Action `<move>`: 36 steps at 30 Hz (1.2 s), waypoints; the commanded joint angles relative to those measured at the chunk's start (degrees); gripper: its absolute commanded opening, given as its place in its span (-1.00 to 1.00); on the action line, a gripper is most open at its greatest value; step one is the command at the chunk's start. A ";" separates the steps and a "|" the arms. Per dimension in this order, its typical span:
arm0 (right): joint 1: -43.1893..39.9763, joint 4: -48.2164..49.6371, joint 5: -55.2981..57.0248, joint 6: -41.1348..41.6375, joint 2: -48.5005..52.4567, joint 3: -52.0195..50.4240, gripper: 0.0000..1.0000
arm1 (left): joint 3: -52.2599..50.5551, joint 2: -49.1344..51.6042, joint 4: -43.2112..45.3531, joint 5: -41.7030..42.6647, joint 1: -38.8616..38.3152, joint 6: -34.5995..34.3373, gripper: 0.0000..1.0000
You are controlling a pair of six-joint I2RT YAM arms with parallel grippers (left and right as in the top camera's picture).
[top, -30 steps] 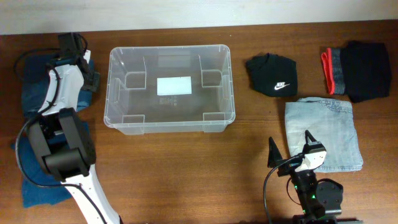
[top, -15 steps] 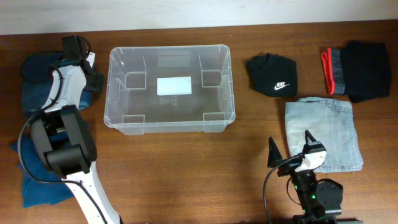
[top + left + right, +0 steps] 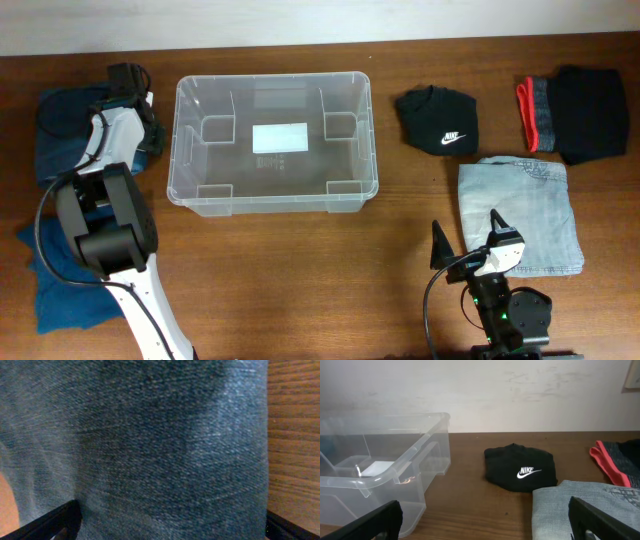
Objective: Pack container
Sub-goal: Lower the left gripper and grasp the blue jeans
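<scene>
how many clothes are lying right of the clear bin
3. A black Nike piece sits nearest the container; a black piece with a red and grey band lies at the far right; folded light denim lies nearer the robot. None looks hidden there.

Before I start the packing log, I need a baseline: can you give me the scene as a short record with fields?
container: clear, empty, white label on its base
right of container: black Nike garment; black garment with red edge; folded light jeans
left of container: dark denim
left gripper: open, close over the dark denim
right gripper: open, holding nothing, beside the folded light jeans
packed so far: nothing
</scene>
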 commanded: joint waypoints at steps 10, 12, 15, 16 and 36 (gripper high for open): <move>-0.37 -0.22 0.55 -0.44 -0.44 -0.42 0.97 | 0.66 1.86 2.27 -7.72 0.15 -0.17 0.99; -0.37 -0.20 0.52 -0.44 -0.44 -0.42 0.97 | 0.66 1.86 2.29 -7.69 0.15 -0.85 0.99; -0.37 -0.20 0.55 -0.44 -0.44 -0.42 0.97 | 0.66 1.99 2.64 -7.69 0.26 -3.96 0.99; -0.37 -0.22 0.55 -0.44 -0.44 -0.42 0.97 | 0.66 2.01 2.67 -7.69 0.28 -4.94 0.99; -0.37 -0.22 0.52 -0.44 -0.44 -0.42 0.97 | 0.66 6.10 1.84 -7.65 0.63 -7.13 0.13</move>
